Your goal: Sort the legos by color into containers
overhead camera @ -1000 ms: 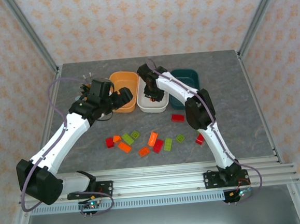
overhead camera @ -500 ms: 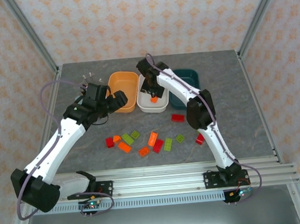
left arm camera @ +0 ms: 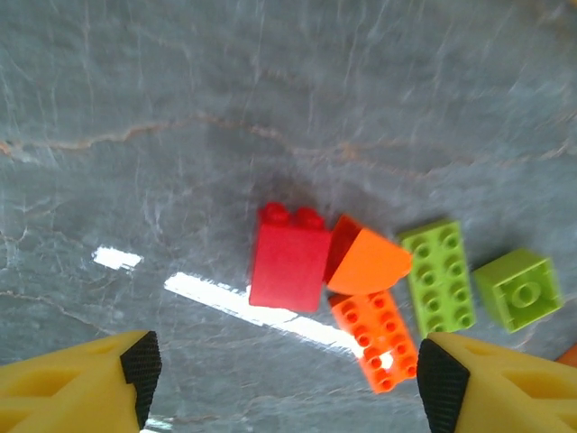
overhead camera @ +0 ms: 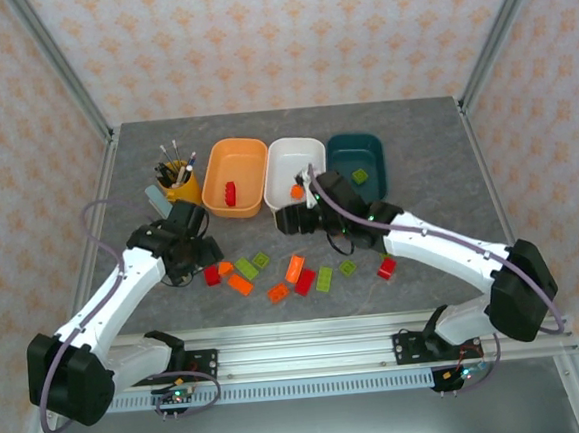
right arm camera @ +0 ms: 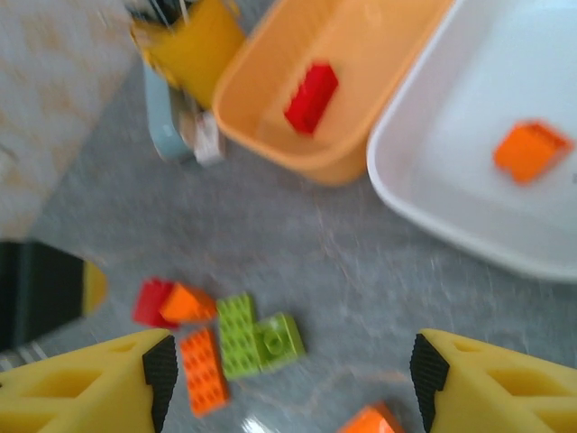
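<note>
1. Left end effector [left arm camera: 290, 374]: fingers spread wide and empty, tips cut off at the frame's bottom edge, red brick [left arm camera: 290, 262] just above.
2. Orange tub [overhead camera: 245, 165], upper centre, holds a red lego [overhead camera: 229, 192]; white tub [overhead camera: 300, 160] an orange lego [overhead camera: 296, 190].
3. Right end effector [right arm camera: 292, 365]: wide, empty (its wrist view is blurred).
4. Teal tub [overhead camera: 348, 155] holds a green lego [overhead camera: 361, 178]; other legos [overhead camera: 296, 268] lie scattered on the table [overhead camera: 436, 165].

Top external camera: mounted above and beyond the 6 o'clock edge of the table [overhead camera: 434, 145], facing down and forward, far enough to cover all of it. Left wrist camera: faces straight down, close over the surface. Right wrist camera: higher, tilted. All three share the cluster around the red brick [left arm camera: 289, 262] at 8 o'clock.
</note>
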Motion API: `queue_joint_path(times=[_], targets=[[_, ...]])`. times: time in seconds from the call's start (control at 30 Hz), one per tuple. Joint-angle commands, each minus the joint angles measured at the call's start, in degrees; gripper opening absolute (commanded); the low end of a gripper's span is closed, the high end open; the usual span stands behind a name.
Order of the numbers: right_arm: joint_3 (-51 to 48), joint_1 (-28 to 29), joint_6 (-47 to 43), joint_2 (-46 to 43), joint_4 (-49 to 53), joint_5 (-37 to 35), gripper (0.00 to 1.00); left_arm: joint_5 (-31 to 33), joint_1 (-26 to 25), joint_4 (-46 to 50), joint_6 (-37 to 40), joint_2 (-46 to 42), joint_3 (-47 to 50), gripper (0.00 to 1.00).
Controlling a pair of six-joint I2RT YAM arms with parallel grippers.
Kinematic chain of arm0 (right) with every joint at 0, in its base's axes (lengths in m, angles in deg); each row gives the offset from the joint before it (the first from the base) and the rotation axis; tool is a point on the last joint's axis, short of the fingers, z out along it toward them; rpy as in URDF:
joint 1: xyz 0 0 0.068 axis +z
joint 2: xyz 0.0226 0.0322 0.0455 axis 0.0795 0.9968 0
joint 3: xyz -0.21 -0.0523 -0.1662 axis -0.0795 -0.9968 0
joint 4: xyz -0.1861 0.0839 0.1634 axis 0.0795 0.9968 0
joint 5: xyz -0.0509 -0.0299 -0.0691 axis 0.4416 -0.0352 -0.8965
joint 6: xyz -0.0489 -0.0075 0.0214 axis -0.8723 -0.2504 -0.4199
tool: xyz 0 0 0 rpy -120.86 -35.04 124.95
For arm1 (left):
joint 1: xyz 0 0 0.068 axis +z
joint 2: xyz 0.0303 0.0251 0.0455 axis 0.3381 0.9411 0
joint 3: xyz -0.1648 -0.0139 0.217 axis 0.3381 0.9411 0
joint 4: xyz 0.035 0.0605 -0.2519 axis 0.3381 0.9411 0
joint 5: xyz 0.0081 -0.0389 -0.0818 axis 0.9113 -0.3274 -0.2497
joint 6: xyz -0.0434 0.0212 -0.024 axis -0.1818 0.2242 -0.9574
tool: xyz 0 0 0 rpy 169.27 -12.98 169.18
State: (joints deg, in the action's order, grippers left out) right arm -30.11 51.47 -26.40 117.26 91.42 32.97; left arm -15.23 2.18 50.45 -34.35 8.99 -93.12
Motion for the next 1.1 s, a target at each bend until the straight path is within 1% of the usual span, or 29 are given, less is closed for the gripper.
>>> queue_joint_path(times=[0.0,0.07,0.2,0.33,0.47,0.53,0.67,0.83,0.93,1.0,1.07], targets=[[-3.48,0.36,-2.91,-1.98,-4.76,1.46,0.70,-3.86,-0.68,-1.94,3.44,0.34,3.80,0.77],[-4.19,0.35,-2.46,-2.07,-5.31,1.62,0.70,-4.04,-3.10,-3.17,5.51,2.01,4.58,0.77],[-3.82,0.46,-2.15,-0.21,-6.79,2.52,0.70,-2.00,-7.64,-4.28,7.50,7.97,4.25,0.82],[-2.66,0.59,-1.61,1.93,-8.02,4.73,0.70,2.19,-7.86,-5.57,9.34,11.40,3.71,0.81],[-2.52,0.65,-0.60,2.17,-8.69,4.53,0.70,3.68,-7.82,-7.19,10.36,12.78,3.91,0.79],[-2.42,0.72,-0.25,2.08,-8.62,4.44,0.70,3.76,-7.73,-8.15,10.92,13.20,4.31,0.76],[-2.26,0.71,0.66,2.01,-8.44,4.30,0.70,2.58,-5.81,-9.92,12.22,13.68,4.84,0.65],[-2.00,0.72,1.12,2.05,-7.81,4.08,0.69,0.70,-2.58,-10.93,15.44,14.16,5.19,0.59],[-1.82,0.72,1.30,1.99,-7.62,3.99,0.69,0.26,-2.10,-11.21,15.89,16.04,4.54,0.56],[-1.65,0.72,1.43,2.01,-7.51,3.82,0.69,-0.13,-2.10,-11.80,15.91,17.21,4.40,0.52],[-1.47,0.67,1.39,2.07,-7.46,3.81,0.69,-0.22,-2.10,-12.48,15.91,17.76,4.38,0.45]])
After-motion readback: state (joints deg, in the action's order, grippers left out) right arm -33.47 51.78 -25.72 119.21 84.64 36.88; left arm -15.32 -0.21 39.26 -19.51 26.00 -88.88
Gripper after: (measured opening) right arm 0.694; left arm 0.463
